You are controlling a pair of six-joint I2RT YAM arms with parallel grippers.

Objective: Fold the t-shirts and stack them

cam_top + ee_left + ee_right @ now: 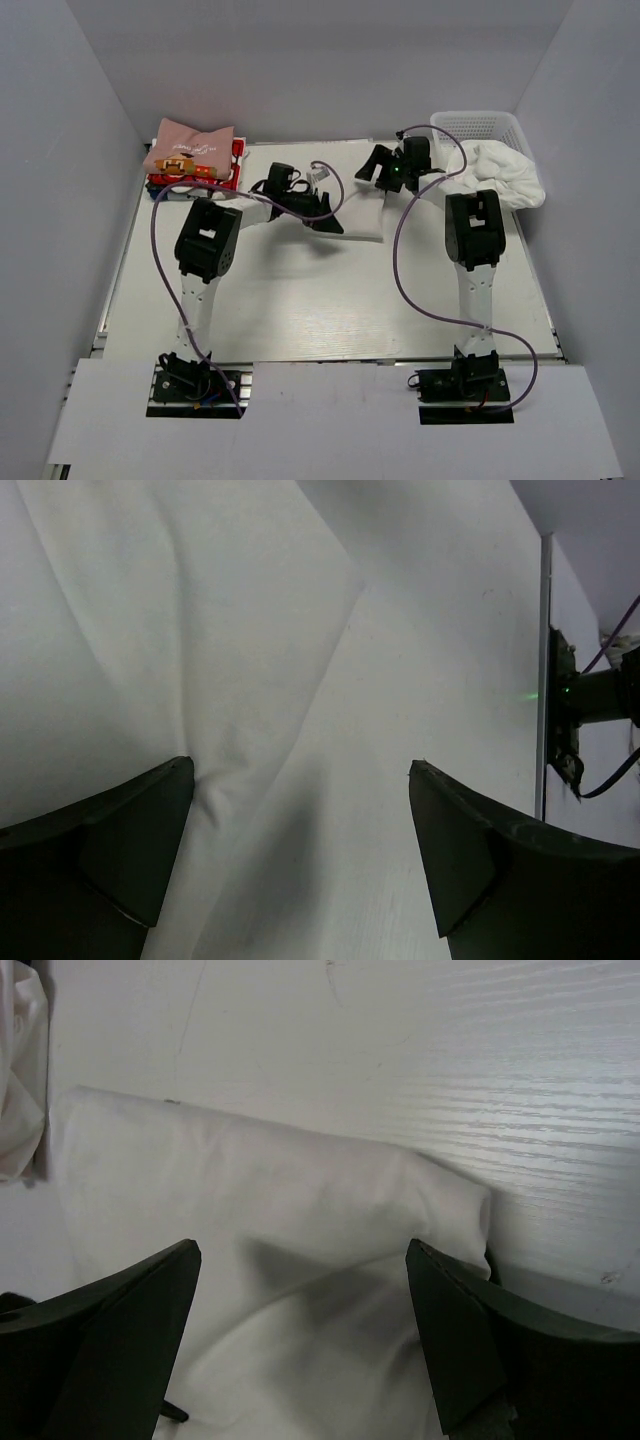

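Note:
A folded off-white shirt [358, 215] lies flat at the back middle of the table [300, 300]. Its print and green sleeves do not show. My left gripper [330, 220] is open and low over the shirt's left edge. In the left wrist view [300, 765] the cloth [150, 630] lies under the left finger [110, 850]. My right gripper [378, 172] is open just above the shirt's far edge, and the right wrist view [300, 1245] shows the shirt [270, 1190] between and beneath the open fingers. A folded pink shirt [190, 148] tops a red one [236, 165] at the back left.
A white basket [480, 128] stands at the back right with a heap of white cloth [505, 175] spilling over its front. Grey walls close in the table on three sides. Purple cables loop over both arms.

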